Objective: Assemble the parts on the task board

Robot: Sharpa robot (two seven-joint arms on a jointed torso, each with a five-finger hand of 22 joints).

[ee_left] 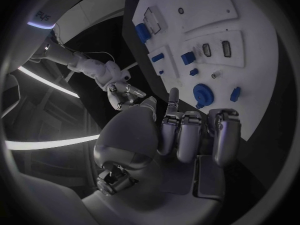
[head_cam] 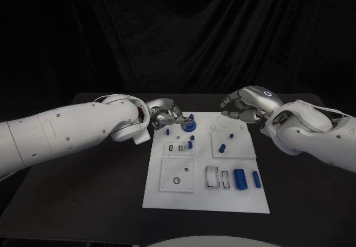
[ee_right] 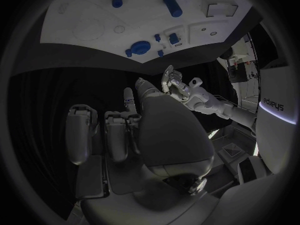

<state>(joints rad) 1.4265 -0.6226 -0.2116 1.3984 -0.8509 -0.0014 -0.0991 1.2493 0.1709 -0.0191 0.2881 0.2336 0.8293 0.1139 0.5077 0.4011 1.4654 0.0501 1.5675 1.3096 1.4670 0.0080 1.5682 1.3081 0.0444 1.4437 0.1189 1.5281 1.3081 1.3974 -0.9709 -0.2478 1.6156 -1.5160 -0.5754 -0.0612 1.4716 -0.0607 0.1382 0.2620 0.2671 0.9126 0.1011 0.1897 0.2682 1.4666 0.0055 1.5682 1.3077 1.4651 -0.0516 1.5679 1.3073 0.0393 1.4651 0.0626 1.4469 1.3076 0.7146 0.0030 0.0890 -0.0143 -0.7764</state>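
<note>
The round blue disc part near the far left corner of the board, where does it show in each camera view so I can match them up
Head view: round blue part at the task board's far left corner, beside the left hand.
Left wrist view: the part just beyond the fingers.
Right wrist view: the part near the board's edge.
Shared landmark: the small blue peg next to it.

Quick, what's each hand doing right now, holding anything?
Left hand: fingers curled in, holding nothing, beside the round blue part.
Right hand: fingers curled in, holding nothing, over the task board's far edge.
</note>
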